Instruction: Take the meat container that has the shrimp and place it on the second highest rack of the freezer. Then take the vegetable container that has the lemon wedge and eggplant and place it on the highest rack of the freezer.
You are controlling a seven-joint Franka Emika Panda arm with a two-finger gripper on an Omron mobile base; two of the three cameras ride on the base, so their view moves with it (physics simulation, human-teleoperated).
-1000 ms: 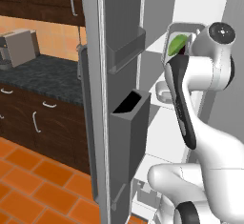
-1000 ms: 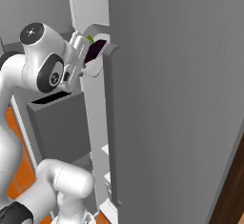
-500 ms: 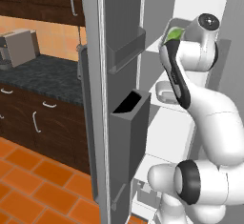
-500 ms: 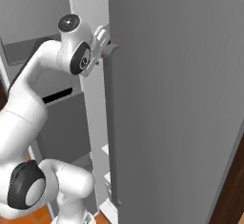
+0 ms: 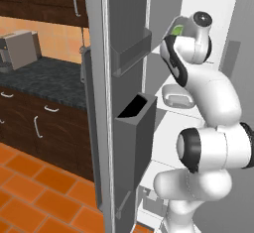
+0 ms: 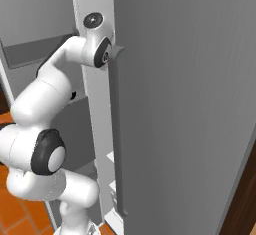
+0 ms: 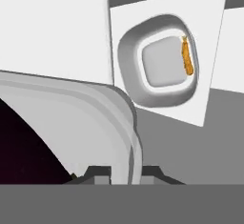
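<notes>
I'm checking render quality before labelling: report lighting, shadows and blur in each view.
Left base view: flat, even light, soft shading inside the freezer, edges slightly soft. Right base view: the grey door face is dull, without glare. Hand view: the meat container and shrimp are fairly sharp; the vegetable container rim is close up, with a near-black patch at lower left.

- A white freezer rack [image 7: 212,61] carries the shallow light-grey rounded meat container [image 7: 162,60]; a small curved orange shrimp [image 7: 186,56] lies at its 3 o'clock edge.
- In the left base view this tray rests on a white shelf [image 5: 163,105].
</notes>
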